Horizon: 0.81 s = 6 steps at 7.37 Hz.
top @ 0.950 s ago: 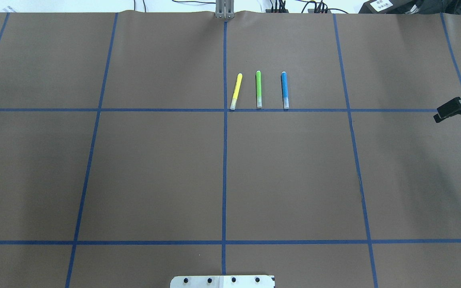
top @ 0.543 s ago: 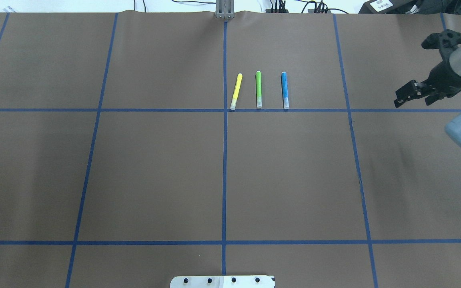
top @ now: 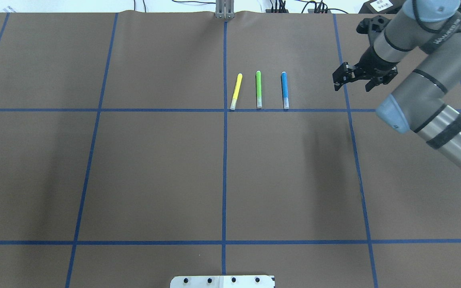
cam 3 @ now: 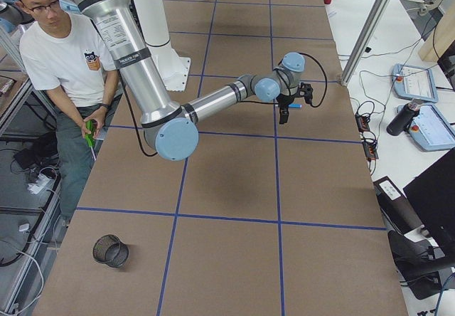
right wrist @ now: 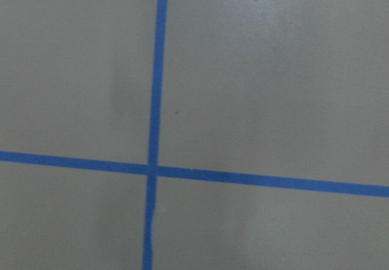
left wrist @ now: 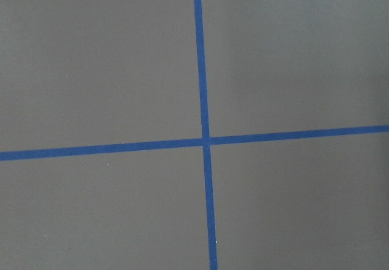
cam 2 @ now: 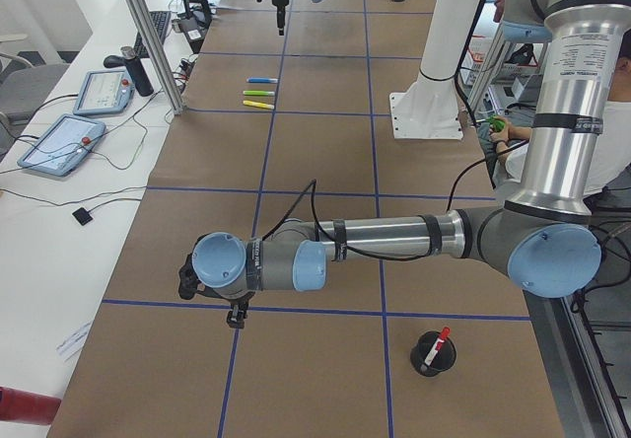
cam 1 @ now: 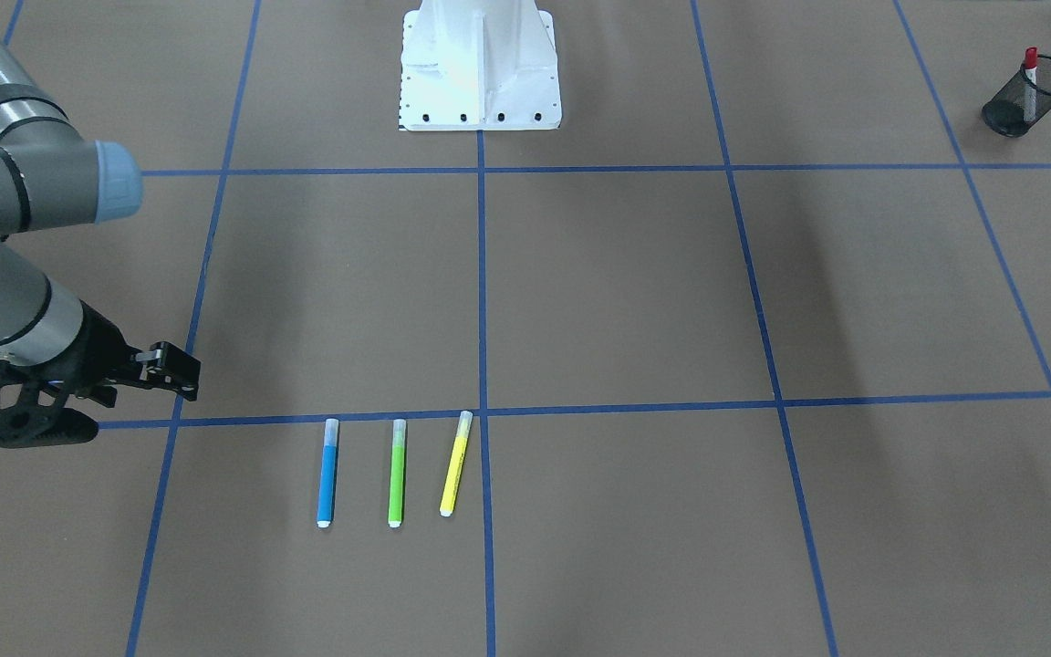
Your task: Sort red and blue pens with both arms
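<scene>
The blue pen point(top: 284, 90), a slim highlighter, lies flat near the table's middle, rightmost in a row of three. My right gripper point(top: 354, 84) hovers open and empty to its right, over a blue tape line, a short gap from the pen. The red pen point(cam 1: 1029, 71), a red-capped marker, stands in a black mesh cup point(cam 1: 1050, 89) near the table's end on my left side. My left gripper point(cam 2: 237, 317) hangs high over the table, left of that cup in the exterior left view. I cannot tell whether it is open or shut.
A green highlighter point(top: 258, 90) and a yellow highlighter point(top: 235, 92) lie beside the blue one. A second mesh cup point(cam 3: 111, 250) stands at the table's end on my right side. The white pedestal point(cam 1: 480, 64) and a standing person point(cam 3: 67, 60) are behind.
My right arm has swung in from the right edge, leftward and farther up the overhead view, toward the row of pens. The pens have not moved.
</scene>
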### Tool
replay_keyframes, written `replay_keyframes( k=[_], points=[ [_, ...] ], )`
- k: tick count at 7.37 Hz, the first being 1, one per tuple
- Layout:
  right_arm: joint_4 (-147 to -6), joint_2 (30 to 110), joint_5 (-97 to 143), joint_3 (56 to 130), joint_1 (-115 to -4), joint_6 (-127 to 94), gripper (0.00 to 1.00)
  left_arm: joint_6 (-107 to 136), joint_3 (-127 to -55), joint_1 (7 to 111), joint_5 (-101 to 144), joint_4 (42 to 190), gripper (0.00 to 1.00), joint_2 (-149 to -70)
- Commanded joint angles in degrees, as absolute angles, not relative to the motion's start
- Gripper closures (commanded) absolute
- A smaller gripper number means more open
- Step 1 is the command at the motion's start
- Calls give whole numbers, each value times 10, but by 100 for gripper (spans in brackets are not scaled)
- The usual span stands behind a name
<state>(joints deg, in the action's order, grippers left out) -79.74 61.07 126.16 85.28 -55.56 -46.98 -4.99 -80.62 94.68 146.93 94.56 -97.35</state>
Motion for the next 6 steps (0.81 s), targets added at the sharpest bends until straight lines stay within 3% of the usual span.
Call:
replay_keyframes(
  k=[1, 2, 6],
  points=[
    [-740, 538, 1201, 769, -500, -568, 2, -48, -810, 937, 1471, 966, 0, -970],
    [-683, 526, 1182, 740, -478, -599, 4, -43, -809, 936, 1471, 967, 0, -970],
    [-690, 488, 1179, 687, -446, -612, 19, -42, -811, 936, 1472, 967, 0, -962]
  ],
)
